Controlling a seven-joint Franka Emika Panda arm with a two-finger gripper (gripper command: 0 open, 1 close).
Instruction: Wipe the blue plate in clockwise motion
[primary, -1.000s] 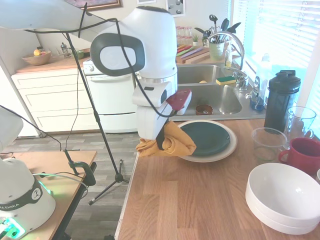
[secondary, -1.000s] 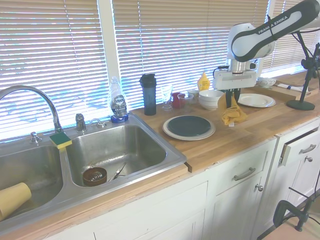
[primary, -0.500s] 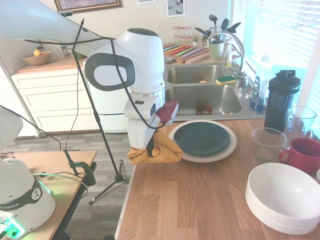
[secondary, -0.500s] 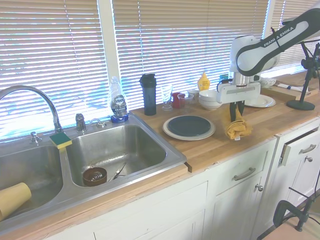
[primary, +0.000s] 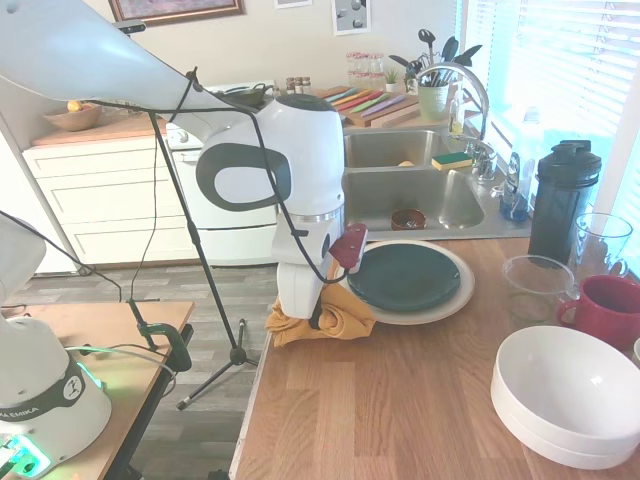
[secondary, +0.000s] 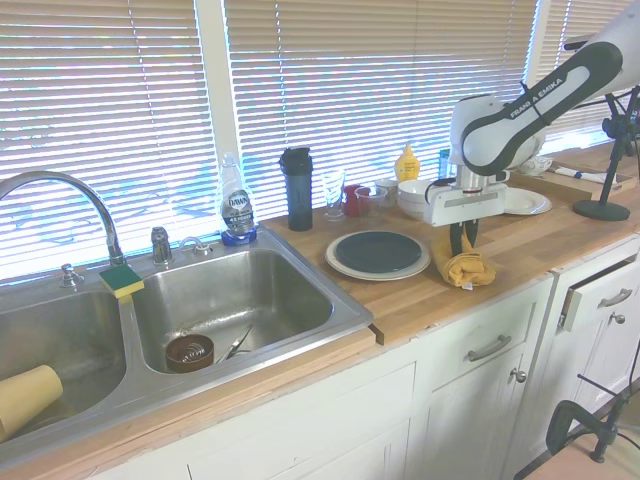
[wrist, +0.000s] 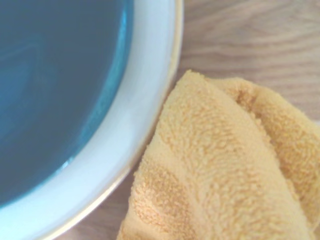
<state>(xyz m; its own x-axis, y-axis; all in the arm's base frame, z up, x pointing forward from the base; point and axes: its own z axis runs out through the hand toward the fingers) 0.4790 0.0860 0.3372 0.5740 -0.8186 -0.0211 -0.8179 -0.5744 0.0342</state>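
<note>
Sink (secondary: 230, 300) at far left of the second exterior view, soap bottle (secondary: 236, 205) and dark shaker (secondary: 297, 190) behind it on the wooden counter (secondary: 500, 260).

Blue plate (secondary: 379, 250): round, dark teal, glossy, shallow rim. It sits centred on a larger cream plate (secondary: 345, 266), the cream rim showing all round. Both flat on the counter, just right of the sink. Surface looks bare and clean; in the wrist view the plate (wrist: 50, 90) reads as smooth blue with soft highlights.

Gripper (secondary: 461, 238) points down just right of the plates, clamped on a yellow cloth (secondary: 466, 269). Fingertips hidden by cloth, so the grip is judged from the bunched top. Cloth hangs onto the counter beside the cream rim, seemingly touching it, off the blue plate.

White bowls (secondary: 420, 197) behind the arm.
</note>
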